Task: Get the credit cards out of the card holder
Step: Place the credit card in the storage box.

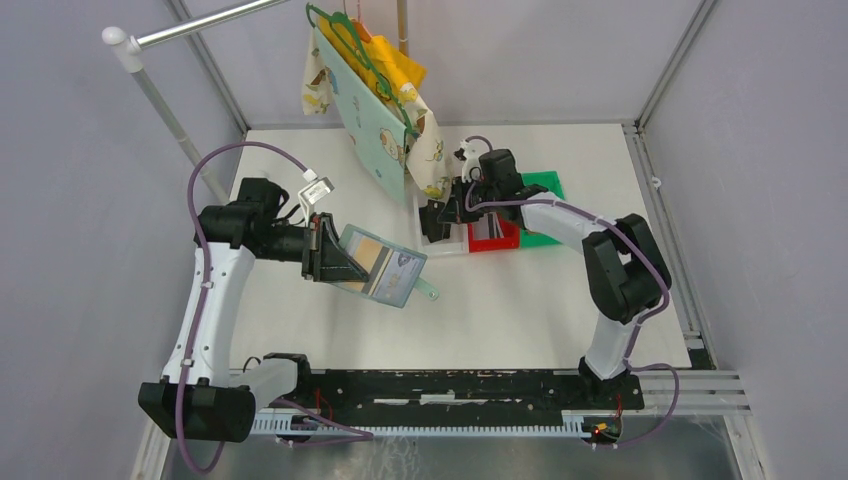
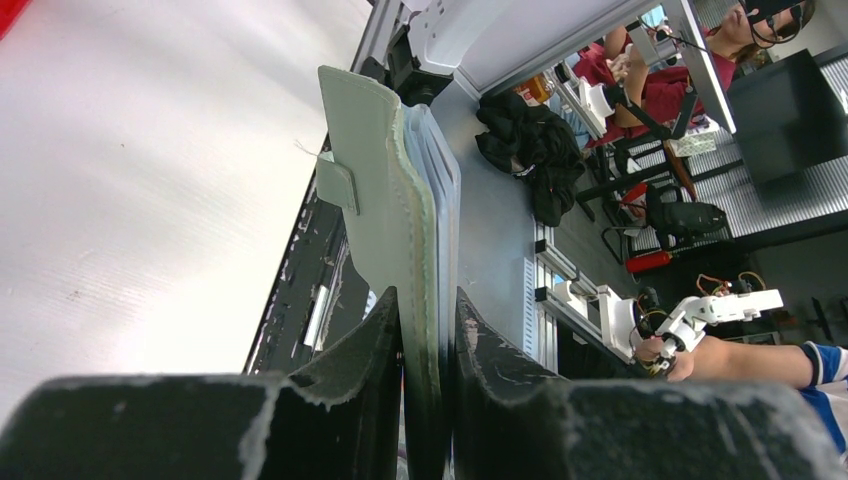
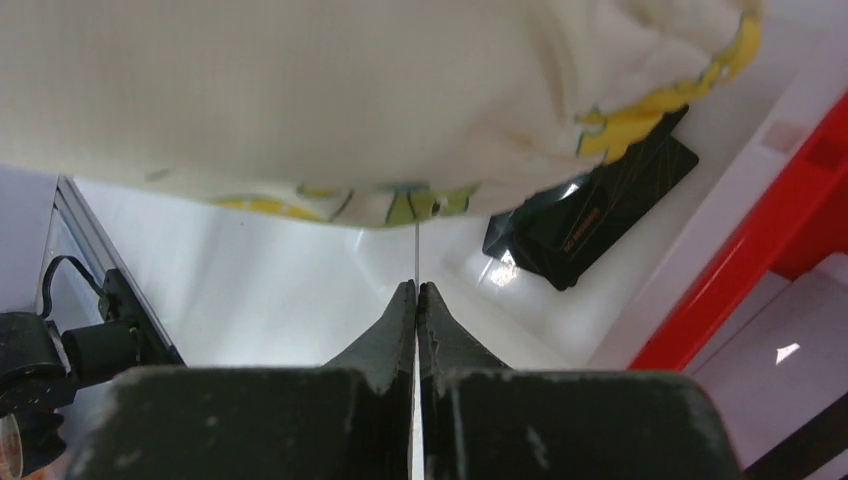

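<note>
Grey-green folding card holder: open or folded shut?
Open: the grey-green card holder, gripped by the left end effector, shows its inside pockets and a tan-gold card.

Pale grey walls [image 1: 60, 150], white table [image 1: 500, 315], aluminium frame [image 1: 683, 50].

Grey-green card holder [image 1: 402, 278], tan-gold card [image 1: 367, 257] — red bin [image 1: 495, 240], green bin [image 1: 545, 186], cream cloth [image 3: 300, 100], yellow print.

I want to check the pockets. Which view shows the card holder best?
The top view: the holder is open, pockets showing, in the left claw. The left wrist view shows only its edge; the right wrist view, nothing.
</note>
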Controlling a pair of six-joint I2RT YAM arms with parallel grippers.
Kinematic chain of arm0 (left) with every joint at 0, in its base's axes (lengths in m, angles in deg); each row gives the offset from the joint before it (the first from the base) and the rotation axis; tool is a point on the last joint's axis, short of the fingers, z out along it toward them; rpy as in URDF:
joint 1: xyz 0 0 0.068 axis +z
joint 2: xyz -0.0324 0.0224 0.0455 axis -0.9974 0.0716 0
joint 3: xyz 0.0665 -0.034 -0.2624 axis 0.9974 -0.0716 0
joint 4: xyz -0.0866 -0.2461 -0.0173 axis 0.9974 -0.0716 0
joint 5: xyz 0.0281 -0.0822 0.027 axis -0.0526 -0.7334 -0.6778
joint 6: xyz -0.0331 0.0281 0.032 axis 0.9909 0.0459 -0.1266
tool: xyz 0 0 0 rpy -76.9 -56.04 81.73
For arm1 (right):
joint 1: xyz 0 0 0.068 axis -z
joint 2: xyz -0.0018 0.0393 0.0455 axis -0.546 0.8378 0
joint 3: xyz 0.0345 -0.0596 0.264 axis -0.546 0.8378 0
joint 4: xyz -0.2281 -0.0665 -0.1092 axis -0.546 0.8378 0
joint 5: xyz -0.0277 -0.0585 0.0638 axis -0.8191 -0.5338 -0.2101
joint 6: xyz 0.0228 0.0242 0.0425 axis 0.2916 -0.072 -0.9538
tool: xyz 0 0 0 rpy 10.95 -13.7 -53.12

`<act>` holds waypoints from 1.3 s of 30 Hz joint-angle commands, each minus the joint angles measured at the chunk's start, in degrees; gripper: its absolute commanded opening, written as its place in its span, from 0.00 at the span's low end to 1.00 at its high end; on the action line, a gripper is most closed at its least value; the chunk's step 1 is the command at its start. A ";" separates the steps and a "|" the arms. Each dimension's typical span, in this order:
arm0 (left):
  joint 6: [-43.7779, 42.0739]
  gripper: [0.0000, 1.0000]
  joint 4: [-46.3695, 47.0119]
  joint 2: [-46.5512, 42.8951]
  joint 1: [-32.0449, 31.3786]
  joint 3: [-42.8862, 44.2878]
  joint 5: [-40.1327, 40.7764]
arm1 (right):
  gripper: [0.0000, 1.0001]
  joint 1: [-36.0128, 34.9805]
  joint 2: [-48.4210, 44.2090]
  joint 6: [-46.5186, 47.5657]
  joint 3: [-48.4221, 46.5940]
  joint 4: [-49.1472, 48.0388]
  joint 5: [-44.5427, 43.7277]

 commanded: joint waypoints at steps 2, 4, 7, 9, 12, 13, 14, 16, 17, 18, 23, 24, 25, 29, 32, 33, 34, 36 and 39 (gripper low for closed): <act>0.27 0.18 -0.02 -1.24 -0.05 2.42 -2.81 | 0.00 -0.46 4.20 1.67 -5.33 -1.17 -2.70; 0.23 0.18 -0.02 -1.33 -0.04 2.50 -2.81 | 0.00 -0.94 6.27 1.92 -6.52 -0.81 -3.00; 0.45 0.18 -0.02 -1.25 0.00 2.66 -2.90 | 0.00 -1.95 9.25 2.55 -8.38 0.46 -3.71; 0.57 0.18 -0.02 -1.27 -0.07 2.85 -2.98 | 0.00 -2.18 10.02 2.76 -8.91 0.53 -4.99; 0.69 0.18 -0.02 -1.34 -0.01 3.03 -3.07 | 0.07 -2.37 9.49 2.79 -8.75 -0.45 -6.47; 0.75 0.18 -0.04 -1.34 -0.01 3.09 -3.15 | 0.08 -2.43 8.92 2.90 -8.48 -0.86 -7.11; 0.80 0.18 -0.02 -1.33 -0.06 3.06 -3.20 | 0.12 -2.42 7.57 2.89 -7.63 -2.14 -7.85; 0.91 0.18 -0.02 -1.42 -0.01 3.03 -3.23 | 0.23 -2.43 3.89 2.23 -3.54 -6.85 -9.07; 0.93 0.18 -0.02 -1.49 -0.01 3.07 -3.24 | 0.29 -2.45 1.92 1.89 -2.28 -8.54 -9.79; 0.87 0.18 -0.02 -1.51 -0.02 3.05 -3.24 | 0.33 -2.44 0.46 1.51 -0.87 -9.65 -10.20; 0.90 0.18 -0.02 -1.69 -0.05 3.03 -3.67 | 0.48 -3.36 -6.26 2.04 1.98 -10.35 -14.01; 0.93 0.18 -0.02 -1.67 -0.05 3.05 -3.76 | 0.50 -3.77 -7.88 2.55 2.49 -9.92 -15.18; 0.93 0.18 -0.02 -1.64 -0.01 2.96 -3.84 | 0.51 -4.11 -9.45 2.88 3.24 -9.54 -16.15; 0.79 0.18 -0.07 -2.02 -0.05 2.90 -4.18 | 0.58 -5.20 -18.28 3.14 7.99 -9.58 -17.96; 0.68 0.18 -0.02 -1.82 -0.01 3.33 -4.45 | 0.67 -5.46 -27.20 0.48 14.95 -12.74 -14.87; 0.56 0.18 -0.02 -1.66 -0.05 3.56 -4.46 | 0.71 -5.37 -30.95 -1.63 17.83 -15.12 -13.28; 0.36 0.18 -0.02 -1.37 -0.01 4.01 -4.47 | 0.76 -5.42 -33.85 -4.22 21.69 -18.05 -11.77; -0.12 0.18 0.07 -0.94 -0.05 5.13 -4.67 | 0.86 -5.43 -40.08 -10.96 29.39 -26.31 -7.63; -0.43 0.18 0.17 0.30 -0.06 7.27 -5.51 | 0.95 -5.74 -45.56 -23.09 40.20 -41.87 -1.32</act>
